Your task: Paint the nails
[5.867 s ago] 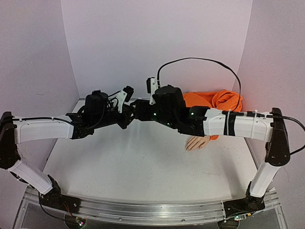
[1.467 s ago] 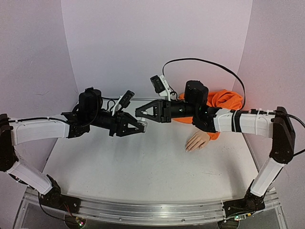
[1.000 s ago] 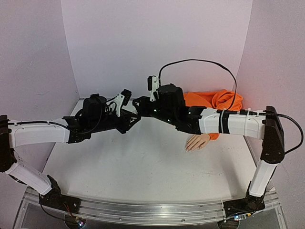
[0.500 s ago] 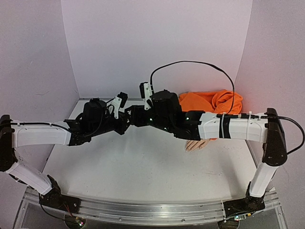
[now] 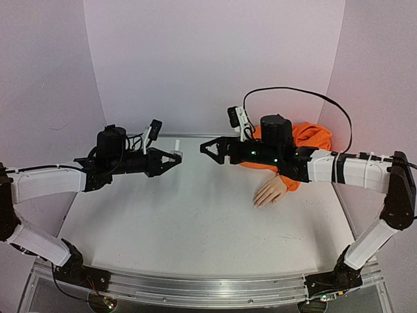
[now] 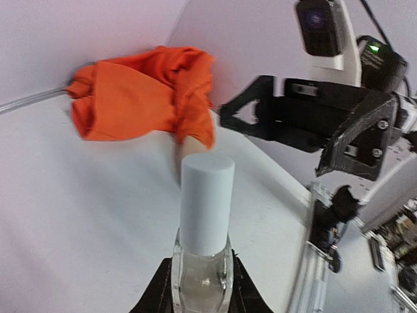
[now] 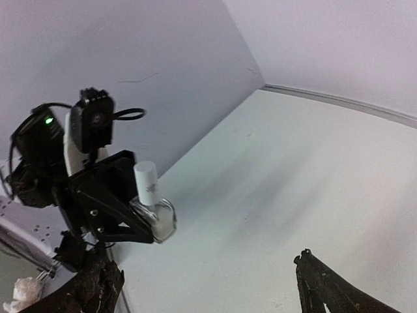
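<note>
My left gripper (image 5: 173, 157) is shut on a small clear bottle (image 5: 177, 154) with a white cap (image 6: 207, 201) and holds it above the table at the left of centre. The wrist view shows the fingers clamping the glass body (image 6: 203, 272). My right gripper (image 5: 207, 148) is open and empty, a short way right of the bottle and facing it (image 7: 155, 220). The pale mannequin hand (image 5: 270, 191) lies palm down at the right, with its orange sleeve (image 5: 303, 137) behind it. Its nails at the fingertips (image 5: 257, 203) are too small to make out.
The white table (image 5: 189, 222) is walled by pale panels at the back and sides. A black cable (image 5: 293, 92) loops above the right arm. The right arm's forearm (image 5: 345, 168) passes over the sleeve. The metal base rail (image 5: 195, 290) runs along the near edge.
Half a second ago the two grippers were together at the centre. Now they have drawn apart: the left moved left with the capped bottle, and the right moved right and is open.
</note>
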You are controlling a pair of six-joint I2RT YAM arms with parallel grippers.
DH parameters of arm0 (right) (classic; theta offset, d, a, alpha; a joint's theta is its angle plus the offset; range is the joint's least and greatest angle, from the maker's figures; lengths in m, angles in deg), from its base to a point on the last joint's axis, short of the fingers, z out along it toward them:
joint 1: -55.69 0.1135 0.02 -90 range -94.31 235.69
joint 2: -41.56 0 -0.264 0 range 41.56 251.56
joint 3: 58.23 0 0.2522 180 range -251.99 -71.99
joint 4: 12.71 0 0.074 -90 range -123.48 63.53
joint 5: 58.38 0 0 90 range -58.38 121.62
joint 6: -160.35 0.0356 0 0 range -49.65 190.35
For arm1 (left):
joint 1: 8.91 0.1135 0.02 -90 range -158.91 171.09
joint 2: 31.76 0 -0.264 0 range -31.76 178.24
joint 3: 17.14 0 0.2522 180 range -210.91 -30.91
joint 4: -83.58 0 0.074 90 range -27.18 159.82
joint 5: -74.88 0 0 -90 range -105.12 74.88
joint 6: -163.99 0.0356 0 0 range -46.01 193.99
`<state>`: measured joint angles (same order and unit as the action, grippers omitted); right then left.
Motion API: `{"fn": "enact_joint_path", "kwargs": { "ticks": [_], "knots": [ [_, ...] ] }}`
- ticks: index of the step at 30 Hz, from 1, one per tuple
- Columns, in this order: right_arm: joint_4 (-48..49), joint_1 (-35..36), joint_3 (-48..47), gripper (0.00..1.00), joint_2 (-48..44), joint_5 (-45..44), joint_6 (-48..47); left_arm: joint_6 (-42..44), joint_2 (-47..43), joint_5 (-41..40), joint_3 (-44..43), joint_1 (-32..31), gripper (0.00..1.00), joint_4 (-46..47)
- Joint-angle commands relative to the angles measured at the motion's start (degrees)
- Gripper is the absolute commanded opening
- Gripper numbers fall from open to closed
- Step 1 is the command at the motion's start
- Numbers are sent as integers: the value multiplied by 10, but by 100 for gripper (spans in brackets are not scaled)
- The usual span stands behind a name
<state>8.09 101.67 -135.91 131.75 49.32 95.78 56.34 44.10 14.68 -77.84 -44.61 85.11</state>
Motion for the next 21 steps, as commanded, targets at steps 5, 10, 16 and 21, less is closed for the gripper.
{"fn": "enact_joint_path", "kwargs": {
  "ticks": [5, 10, 16, 21],
  "knots": [
    [258, 12, 24, 85, 14, 283, 87, -43, 55, 281, -94, -15, 0, 45],
    [295, 12, -3, 61, 53, 324, 119, -40, 76, 314, -108, -40, 0, 49],
    [306, 12, -16, 43, 73, 331, 131, -22, 78, 345, -111, -57, 0, 50],
    [304, 8, -7, 49, 67, 296, 145, -13, 66, 318, -99, -56, 0, 50]
  ]
}}
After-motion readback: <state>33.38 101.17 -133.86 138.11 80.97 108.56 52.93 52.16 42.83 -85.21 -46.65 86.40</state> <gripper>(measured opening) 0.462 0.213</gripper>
